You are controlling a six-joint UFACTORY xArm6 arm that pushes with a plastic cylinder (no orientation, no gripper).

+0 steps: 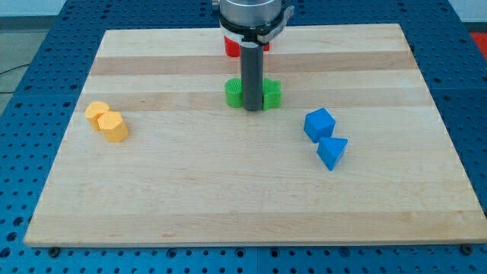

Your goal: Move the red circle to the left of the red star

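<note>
Two red blocks sit near the view's top middle, mostly hidden behind the arm. One red piece (231, 47) shows to the left of the rod and a small red sliver (267, 46) to its right. I cannot tell which is the circle and which the star. My tip (253, 109) rests on the board below them, between two green blocks: one (234, 93) at its left, one (272, 93) at its right. The tip is well apart from the red blocks.
Two yellow blocks lie together at the view's left, one (97, 113) above the other (115, 127). A blue cube (319, 124) and a blue triangle (332, 152) lie right of centre. The wooden board (228, 198) lies on a blue perforated table.
</note>
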